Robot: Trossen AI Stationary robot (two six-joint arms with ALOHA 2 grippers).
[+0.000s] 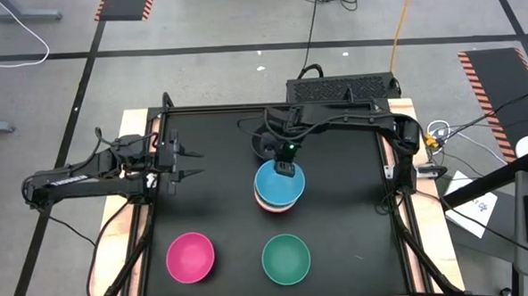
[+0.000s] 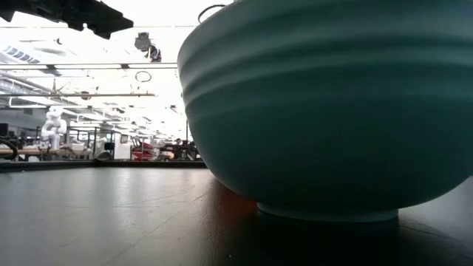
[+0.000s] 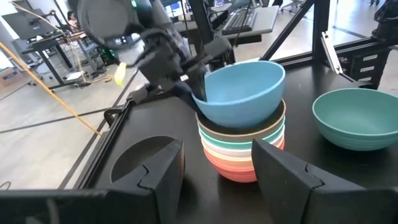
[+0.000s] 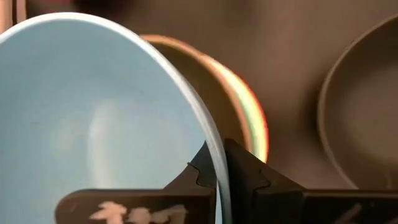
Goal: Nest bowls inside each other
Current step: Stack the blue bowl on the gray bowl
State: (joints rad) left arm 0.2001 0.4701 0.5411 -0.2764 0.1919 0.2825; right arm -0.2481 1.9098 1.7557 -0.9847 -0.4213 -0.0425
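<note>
A light blue bowl (image 1: 277,187) sits tilted on top of a stack of bowls (image 3: 242,152) at the table's middle. The stack's rims show olive-tan, white, green, peach and red. My right gripper (image 1: 285,170) is over the blue bowl's far side, shut on its rim. My left gripper (image 1: 190,165) waits open at the table's left, pointing at the stack. A magenta bowl (image 1: 190,257) and a teal bowl (image 1: 286,259) stand on their bases near the front edge. The teal bowl (image 2: 325,111) fills the low view. A dark round shape, perhaps the black bowl (image 1: 264,146), lies behind the stack. My right gripper (image 4: 221,171) pinches the blue bowl's rim (image 4: 214,152) on its far side. One finger (image 4: 200,173) is inside the bowl and the other (image 4: 245,169) outside. The fingers come from above, pointing down. The bowl is tilted, its lower part (image 3: 239,118) inside the stack's top bowl.
The black tabletop (image 1: 217,204) is bordered by a raised frame (image 1: 400,204). Bare table lies between my left gripper and the stack, and to the right of the stack. The right arm (image 1: 352,119) reaches across the far side of the table.
</note>
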